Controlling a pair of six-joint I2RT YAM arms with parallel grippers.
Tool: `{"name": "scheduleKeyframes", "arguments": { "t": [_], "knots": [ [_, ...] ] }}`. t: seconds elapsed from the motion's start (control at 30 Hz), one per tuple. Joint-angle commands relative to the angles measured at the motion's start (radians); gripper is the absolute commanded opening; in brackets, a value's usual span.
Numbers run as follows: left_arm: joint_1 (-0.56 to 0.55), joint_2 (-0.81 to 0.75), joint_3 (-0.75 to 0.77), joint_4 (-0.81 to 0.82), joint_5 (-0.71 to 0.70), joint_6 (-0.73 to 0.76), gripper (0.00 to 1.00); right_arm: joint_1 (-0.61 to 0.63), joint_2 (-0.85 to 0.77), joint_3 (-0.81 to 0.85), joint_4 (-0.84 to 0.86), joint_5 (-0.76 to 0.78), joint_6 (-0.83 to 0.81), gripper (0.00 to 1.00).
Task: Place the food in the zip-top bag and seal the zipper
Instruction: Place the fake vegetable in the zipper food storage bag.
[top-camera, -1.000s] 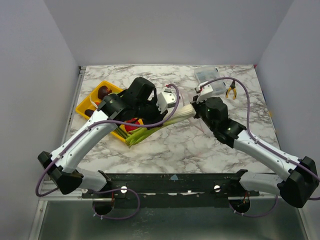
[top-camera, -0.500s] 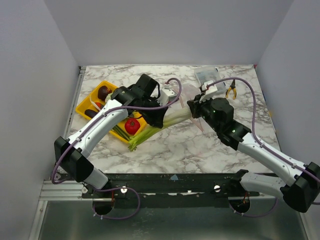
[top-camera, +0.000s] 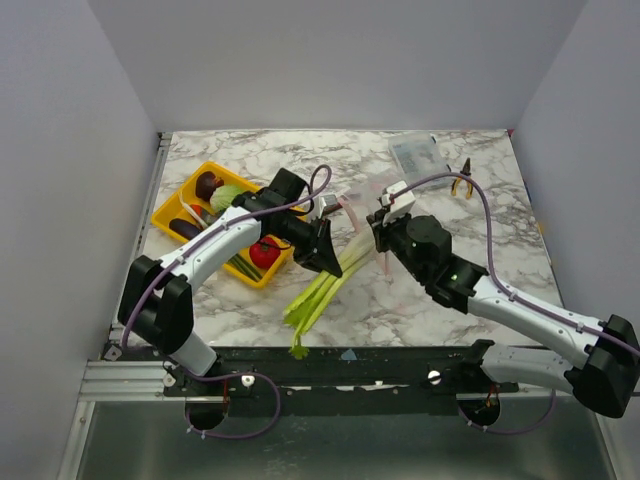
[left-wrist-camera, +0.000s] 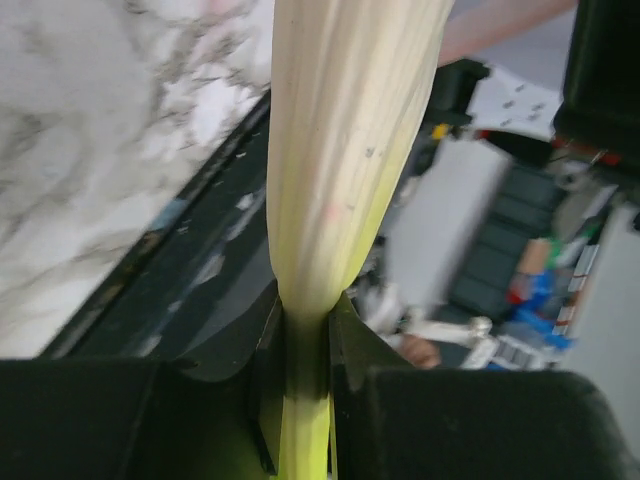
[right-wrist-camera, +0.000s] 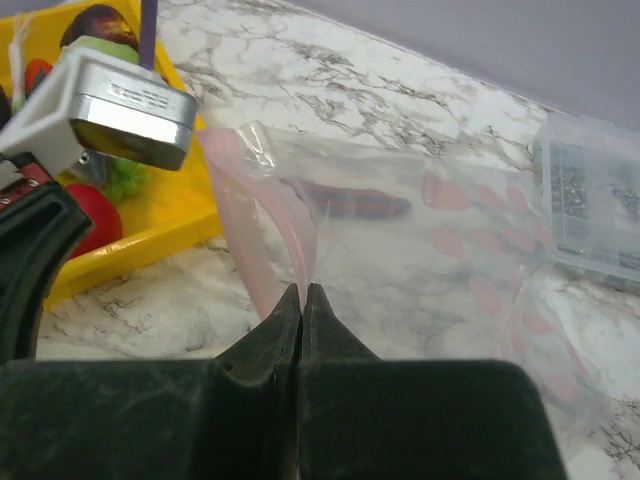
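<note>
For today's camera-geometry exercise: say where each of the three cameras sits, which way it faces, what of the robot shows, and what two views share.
Top external: above and behind the bases, looking down on the table; both arms show.
Left wrist: on the left gripper, looking along its fingers clamping the celery stalk.
Right wrist: on the right gripper, facing the zip-top bag it pinches.
Shared: top and right wrist both show the yellow tray.

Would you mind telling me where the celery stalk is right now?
In the top view the celery stalk sits mid-table, pinched in the left claw, its leafy end pointing to the near table edge, between the yellow tray and the zip-top bag.
</note>
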Motion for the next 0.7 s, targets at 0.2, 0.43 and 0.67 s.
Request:
{"name": "scheduleKeyframes", "arguments": {
  "t": [0.2, 0.43, 0.67],
  "knots": [
    [-0.010, 0.019, 0.197, -0.069, -0.057, -0.075, 0.00, 0.084, 0.043, -0.029, 0.070, 0.023, -0.114, 0.00],
    [-0.067, 0.053, 0.237, -0.138, -0.233, 0.225, 0.00, 0.086, 0.047, -0.017, 0.051, -0.100, -0.141, 0.00],
    [-0.025, -0.015, 0.097, 0.157, -0.158, -0.029, 0.00, 0.086, 0.048, -0.019, 0.053, -0.006, -0.073, 0.00]
  ]
}}
